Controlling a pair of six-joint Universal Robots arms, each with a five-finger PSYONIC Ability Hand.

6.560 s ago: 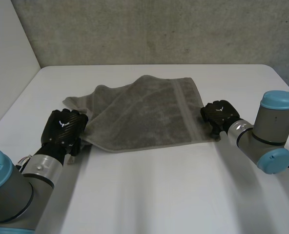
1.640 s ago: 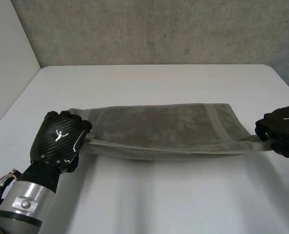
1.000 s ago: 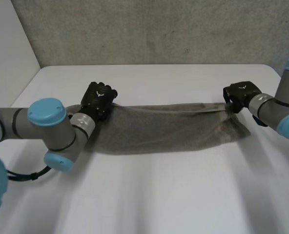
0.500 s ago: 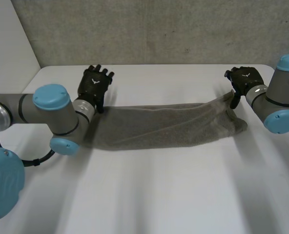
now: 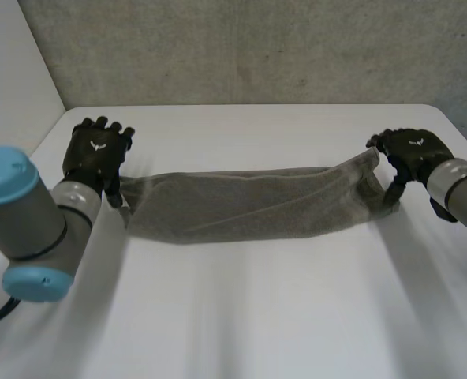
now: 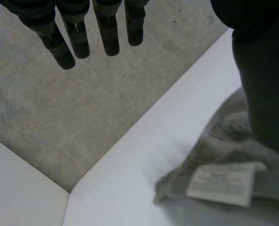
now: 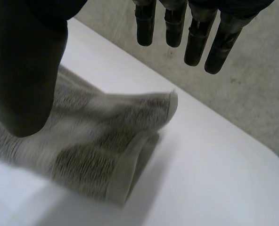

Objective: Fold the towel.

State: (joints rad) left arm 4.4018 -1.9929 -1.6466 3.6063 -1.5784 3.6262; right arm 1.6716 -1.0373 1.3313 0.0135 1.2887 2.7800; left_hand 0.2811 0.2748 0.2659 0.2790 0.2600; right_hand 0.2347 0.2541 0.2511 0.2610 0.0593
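Observation:
The grey towel (image 5: 253, 204) lies folded into a long narrow band across the middle of the white table (image 5: 249, 316). My left hand (image 5: 96, 155) hovers just off the towel's left end, fingers (image 6: 109, 35) straight and spread, holding nothing. That end, with a white label (image 6: 222, 182), lies under the thumb (image 6: 264, 84). My right hand (image 5: 413, 155) is beside the towel's right end, fingers (image 7: 196, 40) straight and empty. The bunched right corner (image 7: 116, 141) lies beneath its thumb (image 7: 24, 70).
A grey concrete wall (image 5: 249, 47) rises behind the table's far edge. A white panel (image 5: 13, 95) stands along the table's left side. Bare tabletop stretches in front of the towel.
Both hands have let go of the towel's ends and opened. The left hand drew back to the left and nearer; the right moved nearer and outward. The towel settled with its right end still bunched.

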